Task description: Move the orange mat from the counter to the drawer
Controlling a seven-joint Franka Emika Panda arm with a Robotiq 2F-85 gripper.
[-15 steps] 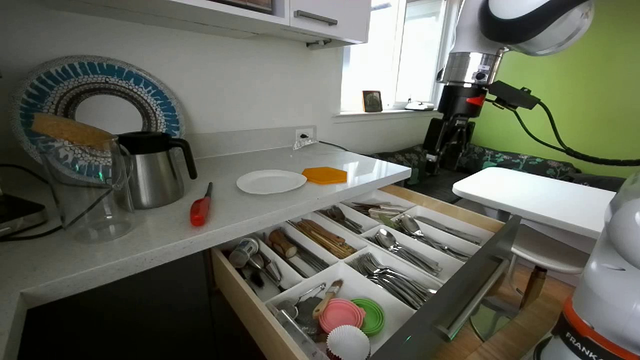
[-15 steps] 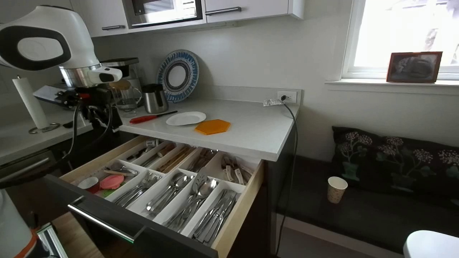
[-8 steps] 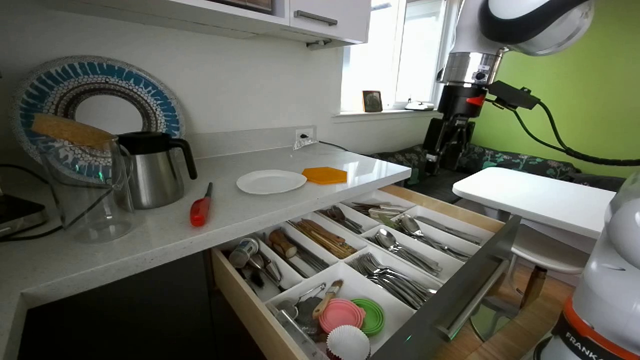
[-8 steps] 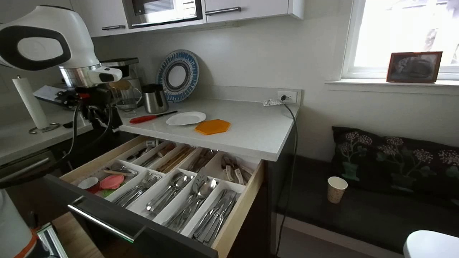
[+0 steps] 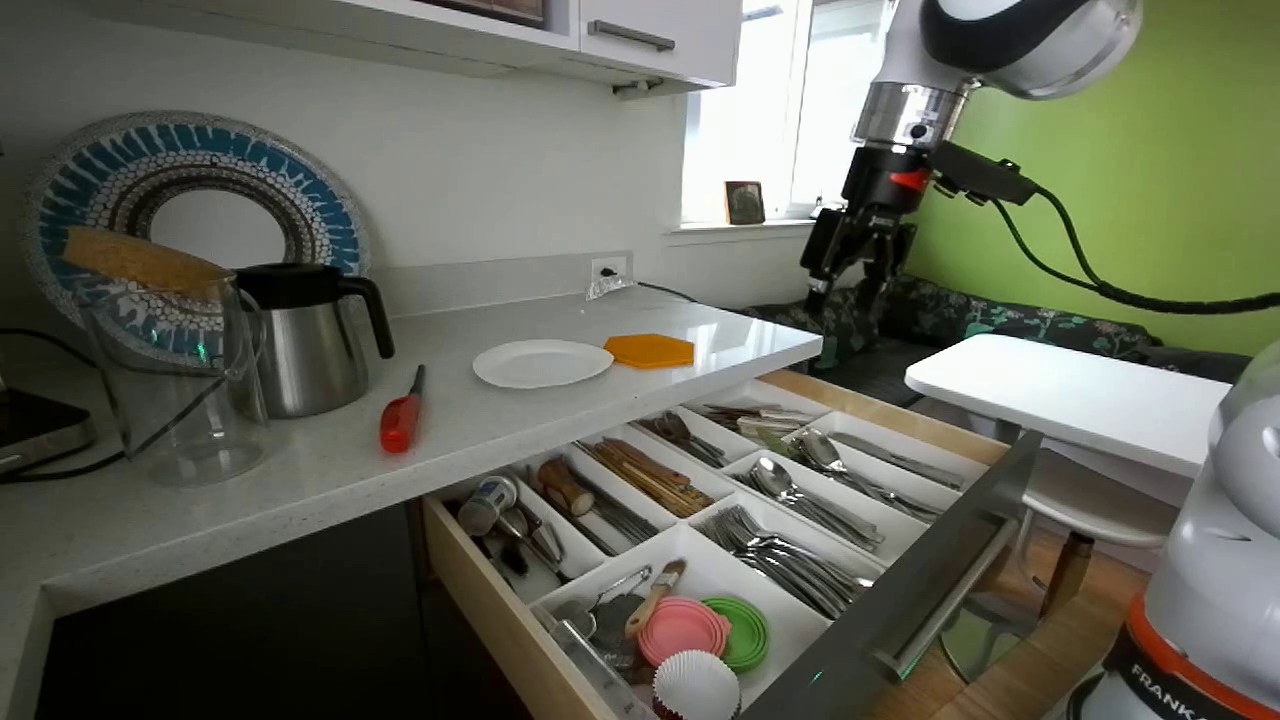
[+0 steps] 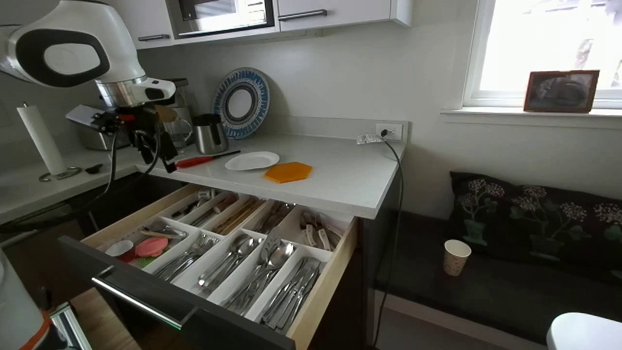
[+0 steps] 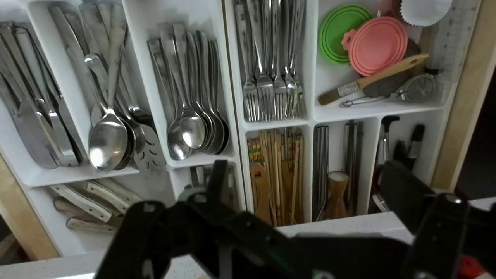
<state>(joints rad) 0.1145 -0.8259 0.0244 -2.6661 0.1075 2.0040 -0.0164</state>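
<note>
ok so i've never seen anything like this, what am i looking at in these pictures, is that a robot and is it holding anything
Yes, it's a robot: a white jointed arm ending in a black two-fingered hand. Two of the viewpoints are outside the robot, looking across a kitchen. The third is from the arm's wrist, which is why you see the drawer from above, with the hand along the bottom of the picture.

On the counter lie a white plate, an orange mat beside it and a red-handled tool; a steel jug stands there too. The drawer is pulled open, with forks and spoons sorted apart inside.

The hand is open and holds nothing. The orange mat has yet to be moved to the drawer.
</note>
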